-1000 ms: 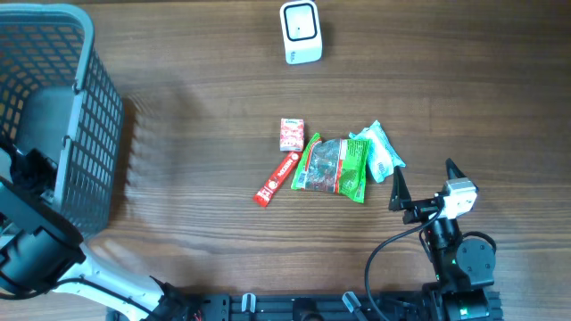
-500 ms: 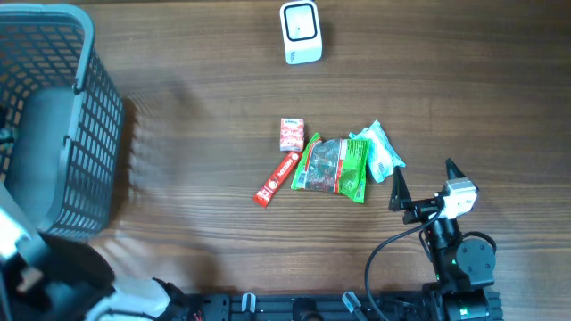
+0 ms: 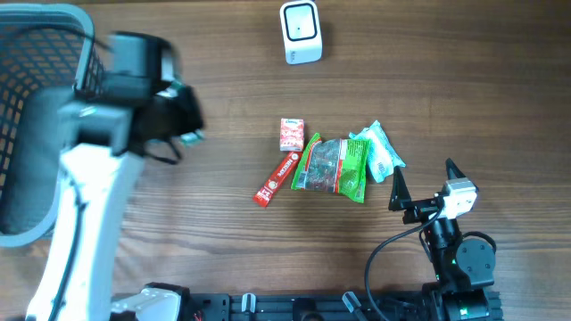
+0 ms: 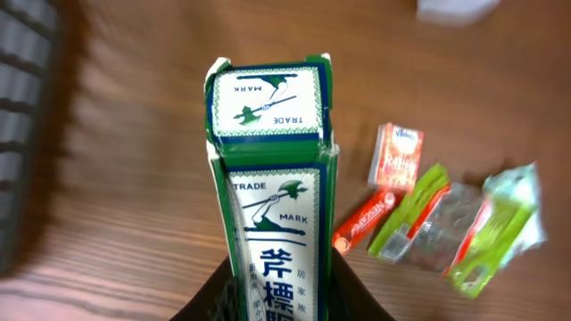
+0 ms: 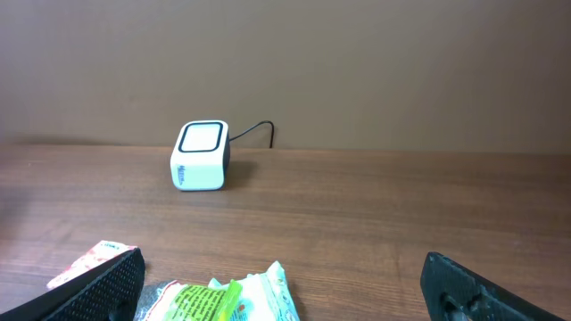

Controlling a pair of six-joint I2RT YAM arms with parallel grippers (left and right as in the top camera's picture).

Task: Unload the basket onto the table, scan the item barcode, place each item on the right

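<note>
A tall green-and-white box (image 4: 272, 178) with blue Chinese print stands upright in my left gripper (image 4: 278, 290), which is shut on its lower part. In the overhead view that gripper (image 3: 183, 123) hovers right of the basket, with only a green tip of the box (image 3: 192, 137) showing. The white barcode scanner (image 3: 301, 32) sits at the far middle of the table, also seen as the scanner (image 5: 201, 156) in the right wrist view. My right gripper (image 3: 424, 185) rests open at the near right, nothing between its fingers.
A grey mesh basket (image 3: 89, 53) stands at the far left. Mid-table lie a small red box (image 3: 292, 134), a red stick pack (image 3: 277, 178), a green snack packet (image 3: 335, 167) and a white-and-teal packet (image 3: 379, 152).
My left arm has come up out of the basket and swung right over the table, its jaws now shut on the green-and-white box. The right arm has not moved.
</note>
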